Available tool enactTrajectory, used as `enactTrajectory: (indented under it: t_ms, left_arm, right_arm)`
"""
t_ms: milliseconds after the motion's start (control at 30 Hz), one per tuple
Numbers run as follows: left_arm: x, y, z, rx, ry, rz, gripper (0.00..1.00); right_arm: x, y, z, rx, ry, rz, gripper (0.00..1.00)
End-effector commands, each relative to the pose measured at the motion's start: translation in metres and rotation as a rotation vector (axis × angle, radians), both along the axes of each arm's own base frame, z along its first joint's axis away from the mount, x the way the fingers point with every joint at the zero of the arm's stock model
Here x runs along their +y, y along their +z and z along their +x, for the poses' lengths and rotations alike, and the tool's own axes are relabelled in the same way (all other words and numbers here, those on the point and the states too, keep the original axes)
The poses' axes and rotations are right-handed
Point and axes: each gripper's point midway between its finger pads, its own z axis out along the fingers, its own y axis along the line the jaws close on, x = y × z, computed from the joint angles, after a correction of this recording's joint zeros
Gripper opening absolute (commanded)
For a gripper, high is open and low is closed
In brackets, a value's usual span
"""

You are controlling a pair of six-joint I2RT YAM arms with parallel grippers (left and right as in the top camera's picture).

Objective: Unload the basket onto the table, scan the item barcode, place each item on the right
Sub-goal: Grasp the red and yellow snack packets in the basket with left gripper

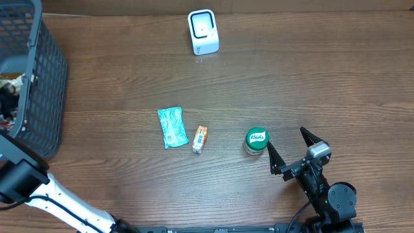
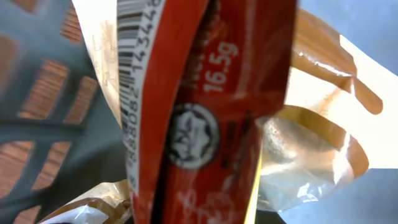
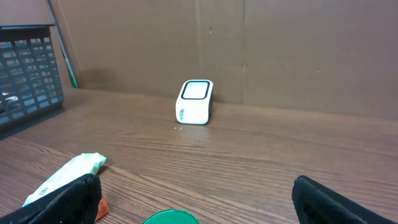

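Clamping the red packet [image 2: 211, 124] inside the basket [image 1: 45, 77], the left gripper [image 1: 8, 103] should be rising straight out, keeping the barcode [image 2: 134, 74] uncovered, while the right gripper [image 1: 285, 136] is gaping wide.

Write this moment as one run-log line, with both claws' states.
left claw: shut on red packet, inside basket | right claw: open, empty, beside green-lidded jar | scanner: nothing presented
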Motion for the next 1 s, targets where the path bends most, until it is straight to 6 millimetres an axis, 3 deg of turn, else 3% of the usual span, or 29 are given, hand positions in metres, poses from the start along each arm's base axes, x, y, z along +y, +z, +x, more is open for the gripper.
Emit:
enactTrajectory:
  t_ms: [0, 167, 367, 400, 500, 533, 567, 667, 700, 767, 867, 967]
  left_arm:
    - [0.004, 0.092, 0.005, -0.165, 0.080, 0.066, 0.04]
    - [-0.001, 0.159, 0.000, -0.284, 0.135, 0.109, 0.04]
    - [-0.027, 0.266, -0.013, -0.473, 0.164, 0.205, 0.04]
    - [-0.038, 0.293, -0.018, -0.524, 0.165, 0.225, 0.04]
    - [-0.070, 0.344, -0.026, -0.625, 0.152, 0.250, 0.04]
    - [-0.098, 0.368, -0.030, -0.670, 0.127, 0.249, 0.04]
    - [-0.116, 0.379, -0.032, -0.687, 0.105, 0.244, 0.04]
    - [-0.168, 0.400, -0.037, -0.709, 0.036, 0.230, 0.04]
    - [-0.195, 0.405, -0.041, -0.703, 0.007, 0.222, 0.04]
    - [-0.229, 0.407, -0.048, -0.680, -0.028, 0.214, 0.04]
    - [-0.279, 0.396, -0.060, -0.614, -0.109, 0.171, 0.04]
    - [-0.319, 0.373, -0.068, -0.518, -0.190, 0.089, 0.04]
  right_arm:
    - [-0.001, -0.003, 0.001, -0.001, -0.006, 0.000, 1.00]
    - [-0.001, -0.003, 0.001, -0.001, -0.006, 0.000, 1.00]
    - [-0.001, -0.003, 0.001, -0.001, -0.006, 0.000, 1.00]
    - [-0.001, -0.003, 0.001, -0.001, -0.006, 0.000, 1.00]
    - [-0.001, -0.003, 0.001, -0.001, -0.006, 0.000, 1.00]
    - [-0.001, -0.003, 0.001, -0.001, -0.006, 0.000, 1.00]
    - [-0.001, -0.003, 0.001, -0.001, -0.006, 0.000, 1.00]
    - [-0.001, -0.003, 0.001, -0.001, -0.006, 0.000, 1.00]
    - [-0.001, -0.003, 0.001, -0.001, -0.006, 0.000, 1.00]
    - [-0.001, -0.003, 0.001, -0.001, -0.006, 0.000, 1.00]
    - [-0.001, -0.003, 0.001, -0.001, -0.006, 0.000, 1.00]
    - [-0.001, -0.003, 0.001, -0.001, -0.006, 0.000, 1.00]
